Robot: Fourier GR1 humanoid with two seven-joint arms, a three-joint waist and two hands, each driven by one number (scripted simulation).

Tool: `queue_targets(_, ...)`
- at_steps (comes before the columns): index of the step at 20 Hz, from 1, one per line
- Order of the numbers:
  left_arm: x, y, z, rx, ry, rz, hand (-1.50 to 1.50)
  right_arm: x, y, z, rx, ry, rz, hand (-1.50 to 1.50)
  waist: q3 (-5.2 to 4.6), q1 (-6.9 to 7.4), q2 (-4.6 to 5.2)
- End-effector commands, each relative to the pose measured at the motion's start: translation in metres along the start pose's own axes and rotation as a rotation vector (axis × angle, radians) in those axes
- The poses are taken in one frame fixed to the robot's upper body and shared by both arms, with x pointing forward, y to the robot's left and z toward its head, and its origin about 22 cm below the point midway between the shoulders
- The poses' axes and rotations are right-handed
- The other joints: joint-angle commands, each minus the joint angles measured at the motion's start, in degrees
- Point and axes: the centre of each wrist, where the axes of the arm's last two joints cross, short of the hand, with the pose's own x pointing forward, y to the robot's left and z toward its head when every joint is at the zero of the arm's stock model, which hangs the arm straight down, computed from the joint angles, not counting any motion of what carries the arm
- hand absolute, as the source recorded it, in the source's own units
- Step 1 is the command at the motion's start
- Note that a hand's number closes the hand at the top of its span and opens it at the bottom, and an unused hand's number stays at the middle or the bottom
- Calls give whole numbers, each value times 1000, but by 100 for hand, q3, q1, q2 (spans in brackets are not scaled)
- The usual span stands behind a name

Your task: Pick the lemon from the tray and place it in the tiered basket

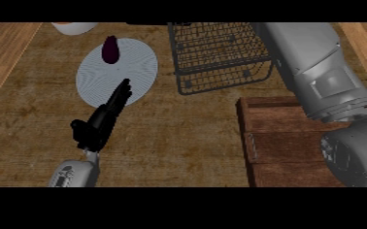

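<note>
The left hand (100, 121) sits at about 8 o'clock, its black fingers (120, 93) straight and together, pointing toward 1 o'clock from the grey left forearm (74, 173). The right forearm (315, 73) fills the 3 o'clock side, slanting toward 12 o'clock; the right hand lies past the upper edge.

One round grey plate (140, 63), and that's our anchor: one dark purple eggplant (109, 49) lies on its far side, and one white bowl (74, 27) sits just beyond it, only partly in shot. Right of the plate there's one black wire basket (219, 58), and right of the plate again but nearer to us, one wooden tray (287, 140). One black hand (100, 121) shows, fingertips at the plate's near edge, plus two grey forearms: the left forearm (72, 174) below the plate, the right forearm (308, 68) well off to its right.
</note>
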Motion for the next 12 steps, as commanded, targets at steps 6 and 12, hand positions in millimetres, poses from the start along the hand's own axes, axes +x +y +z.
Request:
queue_targets(6, 0, 6, -2, 26, -12, 12, 0, 13, -44, 24, -435, -84, -76, -150, -13, -23, 10)
queue_targets(12, 7, 9, 10, 1, -5, -1, 0, -33, -119, 65, -717, -142, -164, -150, -1, 45, 13)
